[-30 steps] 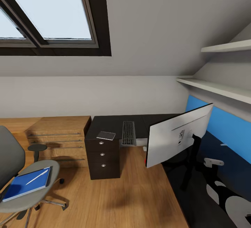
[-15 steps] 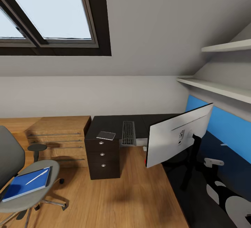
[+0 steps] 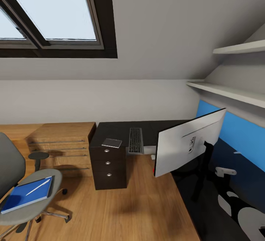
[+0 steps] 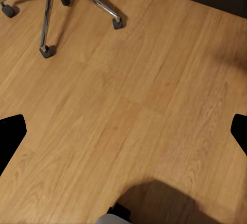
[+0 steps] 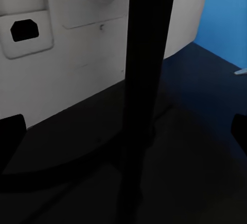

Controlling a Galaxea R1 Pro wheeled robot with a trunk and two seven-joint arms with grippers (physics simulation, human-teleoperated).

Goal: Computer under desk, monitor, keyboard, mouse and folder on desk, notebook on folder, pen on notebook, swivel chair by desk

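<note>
While the head view looks over the attic bedroom, the black desk (image 3: 117, 127) runs along the far wall and turns down the right side under a blue panel (image 3: 239, 134). Its drawer unit (image 3: 108, 167) stands at the near left end, beside a low wood cabinet (image 3: 62, 141). On the right wing the monitor (image 3: 186, 147) stands tilted on its black stand (image 3: 200, 174), pale back facing the camera. In the right wrist view that back (image 5: 62, 54) and the stand's post (image 5: 144, 80) sit just ahead of the right gripper; both fingertips (image 5: 11, 131) show at the frame's edges, spread wide and holding nothing. The chair (image 3: 22, 193) sits on the floor at the left, well apart from the desk, with the folder (image 3: 25, 195) flat on its seat and the pen (image 3: 38, 187) lying on the folder. The keyboard (image 3: 135, 140) lies on the desk's far stretch, overhanging its near edge, and the notebook (image 3: 112, 143) lies on the desk over the drawers, near the keyboard. The left wrist view looks down at wood floor (image 4: 134, 111) with the chair's chrome base (image 4: 56, 3) ahead of the left gripper, whose fingertips (image 4: 10, 136) are likewise wide apart and empty
</note>
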